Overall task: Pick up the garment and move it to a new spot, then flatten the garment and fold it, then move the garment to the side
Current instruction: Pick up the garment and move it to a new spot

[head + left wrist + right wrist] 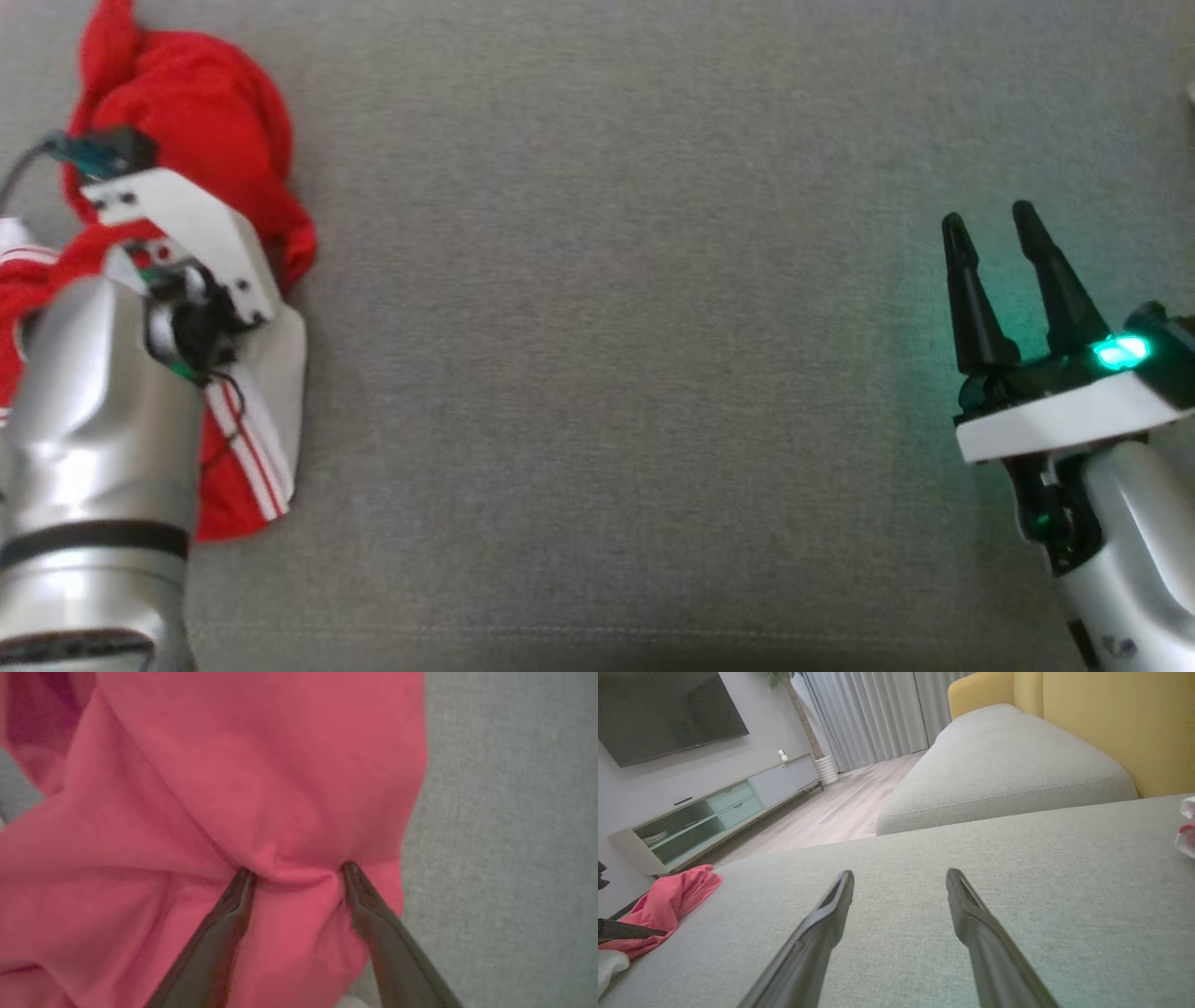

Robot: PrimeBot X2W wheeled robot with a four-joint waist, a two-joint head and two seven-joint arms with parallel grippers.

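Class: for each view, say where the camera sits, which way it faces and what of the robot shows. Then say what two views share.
Head: on the head, facing down at the grey cushion and red garment; shows left forearm and right tool.
Left wrist: on the left wrist, close onto the garment; left tool open, tips against cloth.
Right wrist: on the right wrist, facing across the cushion to a TV and curtains; right tool open.
Shared: all see garment and cushion.

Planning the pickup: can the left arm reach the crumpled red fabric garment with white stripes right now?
Probably yes: the left gripper stands open, fingertips dimpling the crumpled red garment on the grey cushion; nothing lies between.
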